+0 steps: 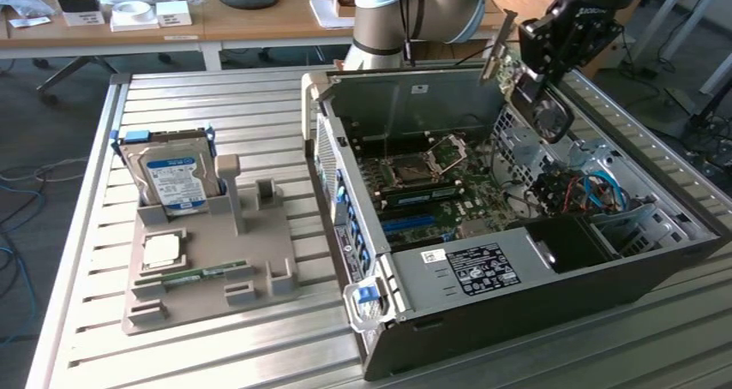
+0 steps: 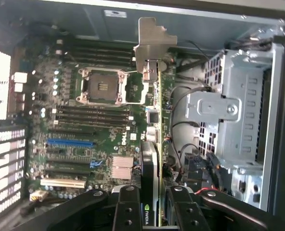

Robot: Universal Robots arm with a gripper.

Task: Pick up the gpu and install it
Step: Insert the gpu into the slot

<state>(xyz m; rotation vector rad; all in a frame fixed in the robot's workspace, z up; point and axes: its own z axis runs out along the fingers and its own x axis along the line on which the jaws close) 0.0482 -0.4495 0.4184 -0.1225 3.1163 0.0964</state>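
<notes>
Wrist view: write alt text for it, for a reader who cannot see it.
The gripper clamps the gpu edge-on, its silver bracket at the far end, over the motherboard inside an open computer case. The CPU socket sits beside the bracket, and a metal drive cage stands on the card's other side.

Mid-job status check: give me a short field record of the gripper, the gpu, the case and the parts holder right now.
gripper: shut on the gpu
gpu: held in the air over the open case, edge toward the motherboard, not seated
bracket: silver, at the card's end away from the gripper
parts holder: hard drive upright, RAM stick lying flat
</notes>
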